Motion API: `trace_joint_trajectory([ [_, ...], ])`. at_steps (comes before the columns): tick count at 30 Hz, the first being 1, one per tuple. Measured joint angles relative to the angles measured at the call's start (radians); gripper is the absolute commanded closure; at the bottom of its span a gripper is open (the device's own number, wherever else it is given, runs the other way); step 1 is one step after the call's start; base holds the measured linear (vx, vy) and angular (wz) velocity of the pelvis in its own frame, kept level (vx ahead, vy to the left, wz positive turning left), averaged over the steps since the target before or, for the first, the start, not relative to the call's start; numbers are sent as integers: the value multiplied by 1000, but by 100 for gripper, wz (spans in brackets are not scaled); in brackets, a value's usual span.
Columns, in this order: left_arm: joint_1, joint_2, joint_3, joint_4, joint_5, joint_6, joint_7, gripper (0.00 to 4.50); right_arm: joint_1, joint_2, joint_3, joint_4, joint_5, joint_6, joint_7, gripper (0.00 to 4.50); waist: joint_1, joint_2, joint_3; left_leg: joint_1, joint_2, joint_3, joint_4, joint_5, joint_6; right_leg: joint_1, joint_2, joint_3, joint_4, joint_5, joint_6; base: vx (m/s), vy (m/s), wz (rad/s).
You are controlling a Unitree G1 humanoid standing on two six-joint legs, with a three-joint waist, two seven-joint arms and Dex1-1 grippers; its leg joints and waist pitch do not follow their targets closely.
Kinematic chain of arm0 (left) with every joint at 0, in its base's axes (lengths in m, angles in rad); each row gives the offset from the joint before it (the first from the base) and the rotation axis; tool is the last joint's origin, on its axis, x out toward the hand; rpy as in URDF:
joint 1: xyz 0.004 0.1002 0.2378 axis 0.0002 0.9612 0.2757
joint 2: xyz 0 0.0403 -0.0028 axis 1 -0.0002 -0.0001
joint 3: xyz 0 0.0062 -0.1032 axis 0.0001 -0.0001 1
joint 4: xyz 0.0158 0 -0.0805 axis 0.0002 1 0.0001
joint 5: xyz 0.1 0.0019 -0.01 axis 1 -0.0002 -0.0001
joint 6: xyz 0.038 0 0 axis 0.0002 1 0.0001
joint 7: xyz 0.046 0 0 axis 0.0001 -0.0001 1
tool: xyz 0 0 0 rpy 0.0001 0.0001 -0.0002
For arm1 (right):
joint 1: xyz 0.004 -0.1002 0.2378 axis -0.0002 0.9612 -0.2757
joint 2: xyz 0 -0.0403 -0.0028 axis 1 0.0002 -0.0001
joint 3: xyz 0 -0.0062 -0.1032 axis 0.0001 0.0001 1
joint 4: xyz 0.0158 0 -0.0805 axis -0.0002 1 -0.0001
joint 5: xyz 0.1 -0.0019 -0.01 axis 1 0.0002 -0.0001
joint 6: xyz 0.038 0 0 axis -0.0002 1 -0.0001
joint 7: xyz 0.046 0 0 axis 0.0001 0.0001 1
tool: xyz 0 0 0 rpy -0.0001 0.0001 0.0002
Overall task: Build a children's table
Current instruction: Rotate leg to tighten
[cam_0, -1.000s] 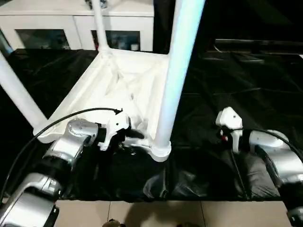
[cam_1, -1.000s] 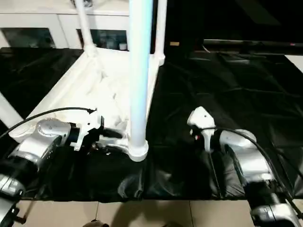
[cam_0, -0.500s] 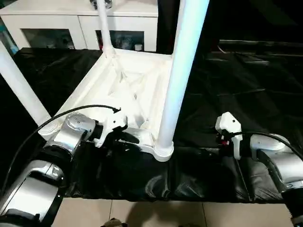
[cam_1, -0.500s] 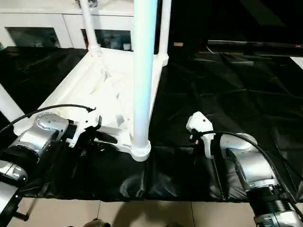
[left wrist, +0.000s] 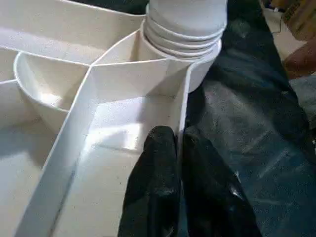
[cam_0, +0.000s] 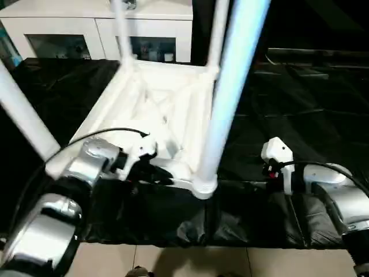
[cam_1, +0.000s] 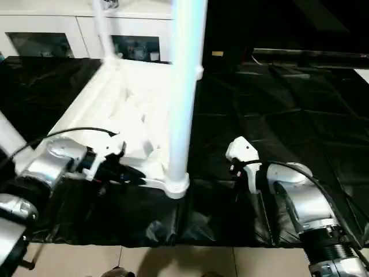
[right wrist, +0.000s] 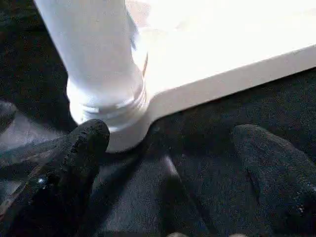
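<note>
The white tabletop (cam_0: 155, 104) lies upside down on black cloth, ribbed underside up. Legs stand in its corner sockets: the near one (cam_0: 230, 92) rises beside my grippers, another (cam_0: 23, 121) stands at the left, and two more (cam_0: 122, 34) stand at the back. My left gripper (left wrist: 178, 138) is shut on the tabletop's thin front rim (left wrist: 185, 98), one finger on each side, just short of the near leg's socket (left wrist: 185, 34). My right gripper (right wrist: 173, 158) hovers open over the cloth to the right of that near leg (right wrist: 94, 54), holding nothing.
A white cabinet with glass doors (cam_0: 75, 34) stands behind the work. Black cloth (cam_0: 300, 98) covers the surface, with bare room on the right. The cloth's front edge meets tiled floor (cam_0: 173, 259). A black cable (cam_0: 86, 138) loops over my left wrist.
My left gripper's fingers have closed onto the tabletop's front rim. My right gripper has opened slightly wider and stayed beside the near leg.
</note>
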Motion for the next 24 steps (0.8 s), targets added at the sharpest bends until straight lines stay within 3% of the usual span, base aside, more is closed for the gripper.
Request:
trace_joint_trajectory([
  [6,109,-20,25,-186,16,93,166,448,8,47,7,-15,-1,-9,-40,0,-8,5,-3,9,-1,0,-1,0,0,8,-1,1,0,0,0,0,0,0],
  [11,207,-44,52,-353,27,196,307,448,30,50,17,-56,8,-8,-36,0,-34,10,-6,15,-3,-1,-6,0,0,14,-1,0,-2,-4,7,0,0,0],
  [14,244,-52,55,-418,25,224,327,448,39,50,27,-56,7,-7,-28,0,-38,12,-7,15,-4,-2,-11,0,0,13,-1,0,-3,-5,8,0,0,0],
  [17,257,-56,52,-444,24,233,331,448,26,54,32,-44,-7,-17,-40,0,-36,13,-8,15,-4,-2,-13,0,-1,13,-1,0,-3,-5,8,0,0,0],
  [21,258,-66,49,-459,26,246,344,448,-52,109,46,85,-72,-72,-128,0,-37,14,-9,14,-4,-1,-13,0,-1,12,-2,0,-5,-3,5,0,0,0],
  [24,256,-75,43,-472,27,262,353,450,-78,132,56,129,-73,-81,-138,34,-37,15,-9,13,-5,-1,-12,0,-1,10,-2,0,-5,-3,4,0,0,0],
])
